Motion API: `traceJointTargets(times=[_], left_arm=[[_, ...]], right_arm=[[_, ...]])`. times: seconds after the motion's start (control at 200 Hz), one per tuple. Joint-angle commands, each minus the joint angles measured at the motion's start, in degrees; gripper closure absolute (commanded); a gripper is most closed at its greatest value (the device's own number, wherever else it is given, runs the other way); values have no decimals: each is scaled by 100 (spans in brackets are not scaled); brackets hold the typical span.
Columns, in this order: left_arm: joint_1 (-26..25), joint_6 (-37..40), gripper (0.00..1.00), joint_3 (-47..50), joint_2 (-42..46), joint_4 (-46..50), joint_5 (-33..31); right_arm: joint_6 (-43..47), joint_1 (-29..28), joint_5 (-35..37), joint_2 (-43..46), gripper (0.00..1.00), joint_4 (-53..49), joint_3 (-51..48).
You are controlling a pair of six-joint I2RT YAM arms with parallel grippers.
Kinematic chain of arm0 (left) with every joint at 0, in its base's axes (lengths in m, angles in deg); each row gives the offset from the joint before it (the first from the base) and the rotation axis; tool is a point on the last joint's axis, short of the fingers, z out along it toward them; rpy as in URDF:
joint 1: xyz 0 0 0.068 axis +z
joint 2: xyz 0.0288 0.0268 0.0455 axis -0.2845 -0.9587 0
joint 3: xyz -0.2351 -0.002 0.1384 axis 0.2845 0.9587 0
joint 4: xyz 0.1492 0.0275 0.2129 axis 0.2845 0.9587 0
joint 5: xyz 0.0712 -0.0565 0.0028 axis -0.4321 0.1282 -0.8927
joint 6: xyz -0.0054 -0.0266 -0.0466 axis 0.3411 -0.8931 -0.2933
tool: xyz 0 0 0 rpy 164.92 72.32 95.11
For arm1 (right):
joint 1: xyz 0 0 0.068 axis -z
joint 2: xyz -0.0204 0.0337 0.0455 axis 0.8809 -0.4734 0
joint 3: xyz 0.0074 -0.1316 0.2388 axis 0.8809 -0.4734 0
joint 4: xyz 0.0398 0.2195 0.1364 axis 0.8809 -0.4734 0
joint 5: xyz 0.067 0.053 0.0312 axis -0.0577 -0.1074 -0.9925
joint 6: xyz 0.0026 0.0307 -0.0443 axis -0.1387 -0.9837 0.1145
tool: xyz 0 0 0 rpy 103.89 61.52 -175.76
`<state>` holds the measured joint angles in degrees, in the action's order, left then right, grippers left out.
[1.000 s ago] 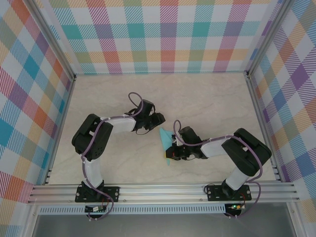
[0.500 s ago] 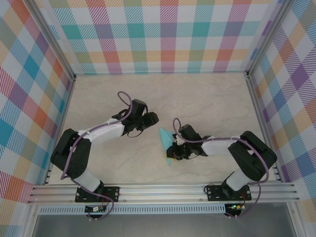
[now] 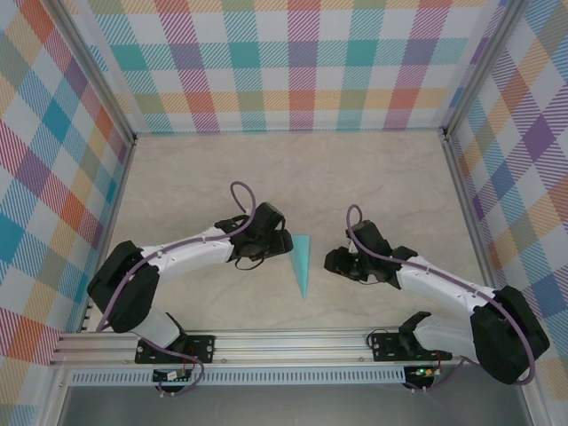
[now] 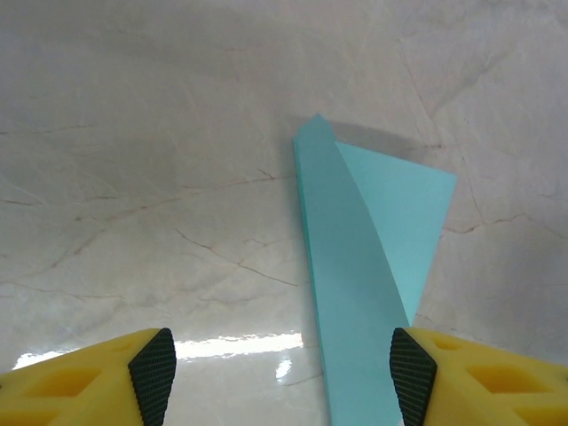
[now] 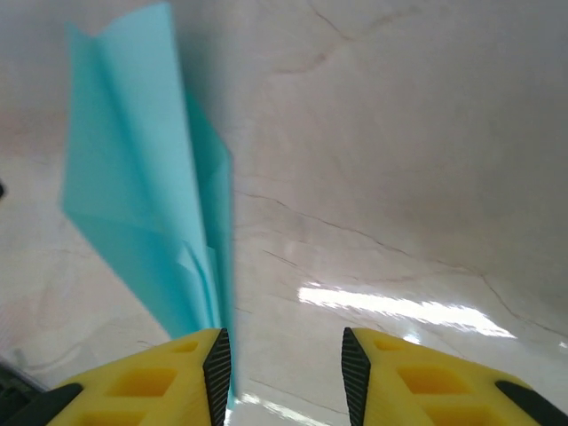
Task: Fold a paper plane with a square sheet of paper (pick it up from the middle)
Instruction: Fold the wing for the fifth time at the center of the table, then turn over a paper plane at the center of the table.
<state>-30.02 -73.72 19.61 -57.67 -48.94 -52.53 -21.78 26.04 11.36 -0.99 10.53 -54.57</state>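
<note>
The paper plane [image 3: 303, 260] lies flat on the marble table [image 3: 355, 177] between the two arms, a narrow light cyan dart with its tip toward the near edge. My left gripper [image 3: 286, 241] sits just left of its wide end, open; in the left wrist view the paper plane [image 4: 355, 266] runs between the black pads [image 4: 153, 362], close to the right one. My right gripper [image 3: 330, 260] is a short way to the right of it, open with bare table between its fingers. In the right wrist view the paper plane [image 5: 146, 213] lies beside the left pad [image 5: 217, 368].
Plaid walls [image 3: 302, 62] enclose the table on three sides. An aluminium rail [image 3: 293, 342] carrying both arm bases runs along the near edge. Purple cables loop above each wrist.
The right gripper has let go of the plane and drawn back to the right. The plane now lies flat on the table. The left gripper has come in closer to its wide end.
</note>
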Motion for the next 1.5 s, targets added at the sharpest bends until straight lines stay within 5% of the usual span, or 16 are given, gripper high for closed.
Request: traceJointTargets(times=[0.0,0.705,1.495], left_arm=[[-279,-49,32,-375,-292,424,-378],[-325,-4,27,-851,-756,467,95],[269,-310,28,-466,-739,396,488]], right_arm=[[-142,11,143,-7,56,-197,-115],[-221,9,-32,-104,40,220,-280],[82,2,-536,-1090,37,561,161]])
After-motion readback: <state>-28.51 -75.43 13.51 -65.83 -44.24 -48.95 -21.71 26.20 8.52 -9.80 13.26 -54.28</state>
